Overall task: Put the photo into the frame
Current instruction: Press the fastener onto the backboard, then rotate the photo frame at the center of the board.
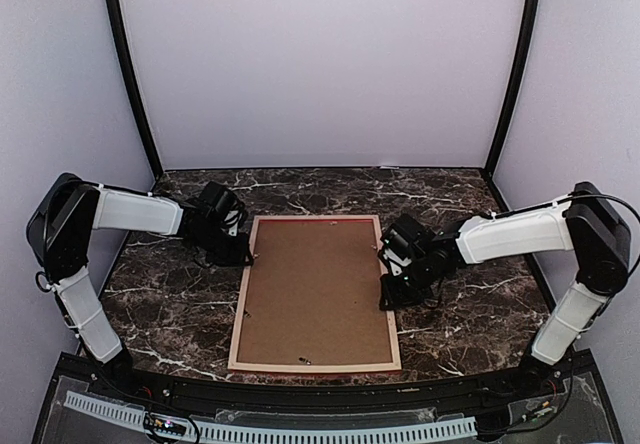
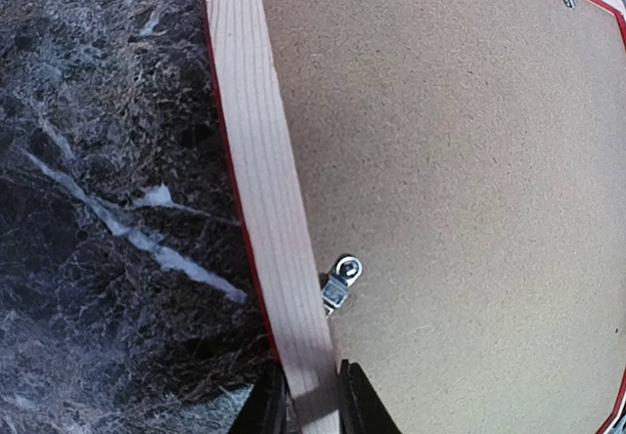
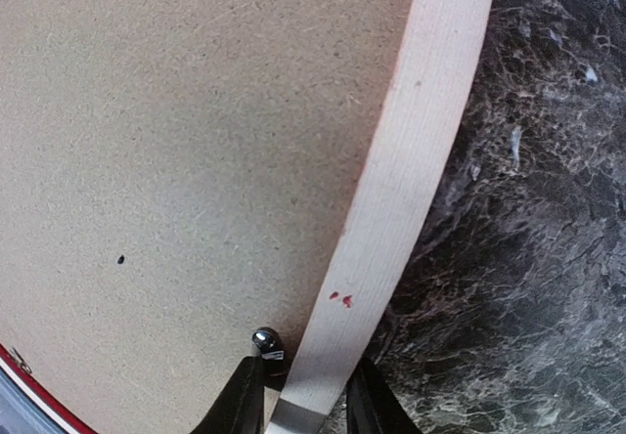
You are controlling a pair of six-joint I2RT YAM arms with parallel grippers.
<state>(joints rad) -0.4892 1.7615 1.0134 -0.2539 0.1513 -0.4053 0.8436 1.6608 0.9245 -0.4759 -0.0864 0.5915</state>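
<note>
The frame (image 1: 241,304) lies face down on the marble table, its pale wood back rails up, with the brown backing board (image 1: 315,289) set in it. The photo is hidden. My left gripper (image 1: 243,254) straddles the left rail (image 2: 259,160), one finger on each side, shut on it just below a metal turn clip (image 2: 342,280). My right gripper (image 1: 385,289) straddles the right rail (image 3: 411,160) the same way, closing on it beside a small metal stud (image 3: 264,338). A thin red edge of the frame shows along the rails.
The dark marble tabletop (image 1: 170,304) surrounds the frame on all sides. Grey booth walls with black corner posts (image 1: 130,74) stand behind. A black ledge with a white perforated strip (image 1: 300,429) runs along the near edge.
</note>
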